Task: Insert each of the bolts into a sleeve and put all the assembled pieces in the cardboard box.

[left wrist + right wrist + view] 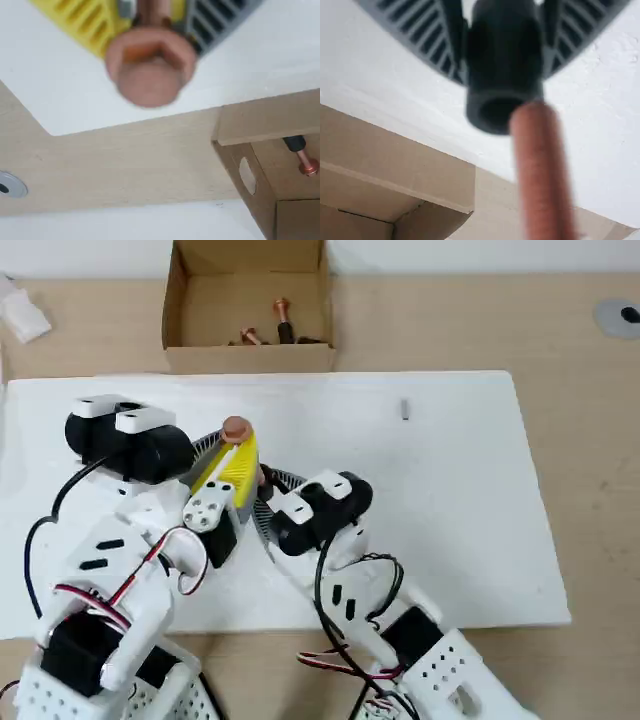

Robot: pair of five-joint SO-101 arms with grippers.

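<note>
Left gripper (150,12) is clamped on the copper bolt (150,67). Right gripper (502,20) pinches the black sleeve (502,75), and the bolt's end sits right at its mouth. Cardboard box (175,310) behind them has a few finished pieces (281,322) in it.

A: Where is the box (250,310)?
B: It sits on the surface (590,440), behind the board (450,520), with assembled pieces (283,320) inside it.
A: And in front?
B: Over the board's left half, the left end effector (237,445) grips a bolt (236,428). The right end effector (266,485), just right of it, grips a sleeve (505,65), bolt tip at the sleeve's mouth.
</note>
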